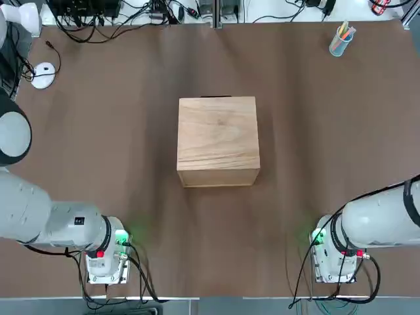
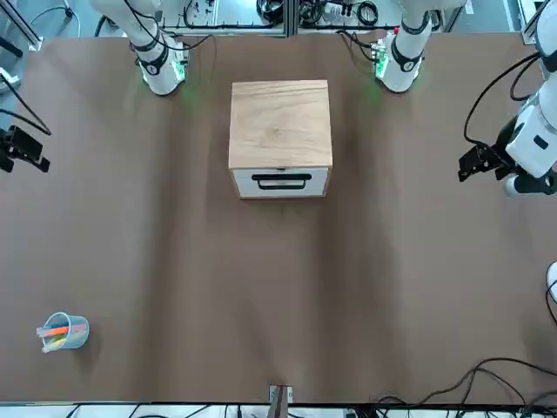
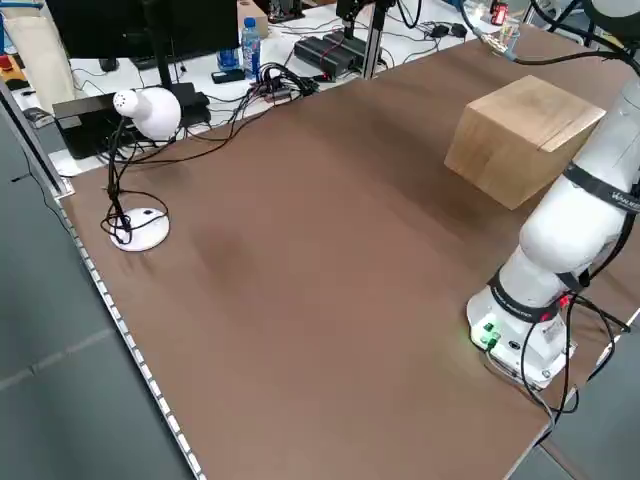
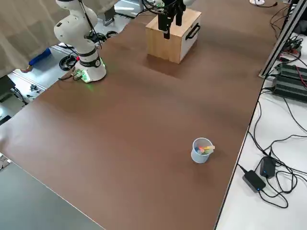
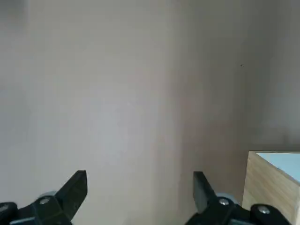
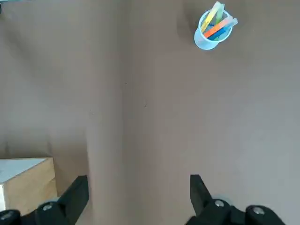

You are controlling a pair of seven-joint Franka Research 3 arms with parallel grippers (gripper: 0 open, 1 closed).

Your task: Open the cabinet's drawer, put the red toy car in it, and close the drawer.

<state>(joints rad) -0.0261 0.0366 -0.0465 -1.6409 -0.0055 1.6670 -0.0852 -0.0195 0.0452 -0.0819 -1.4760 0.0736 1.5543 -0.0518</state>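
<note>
Zero open drawers right now: the drawer point(image 2: 280, 182) sits flush in the cabinet point(image 1: 218, 141), dark handle facing away from the arm bases, mid-table. No red toy car visible anywhere on the table, in either gripper or in any view. My read: either it's already inside and the job is done, or it never showed up; can't tell which from here.

Right gripper point(image 6: 136, 199): fingers spread wide, nothing between them, hanging high over bare table with a corner of the cabinet at the edge of its wrist view. Left gripper point(image 5: 140, 199): also spread, empty, parked high on its own side, cabinet corner just in its wrist view.

Neither gripper is near the handle. Off to the sides: a cup of coloured pens point(image 1: 340, 40) at the far right corner, a white round-based stand at the far left, well apart from the cabinet.
</note>
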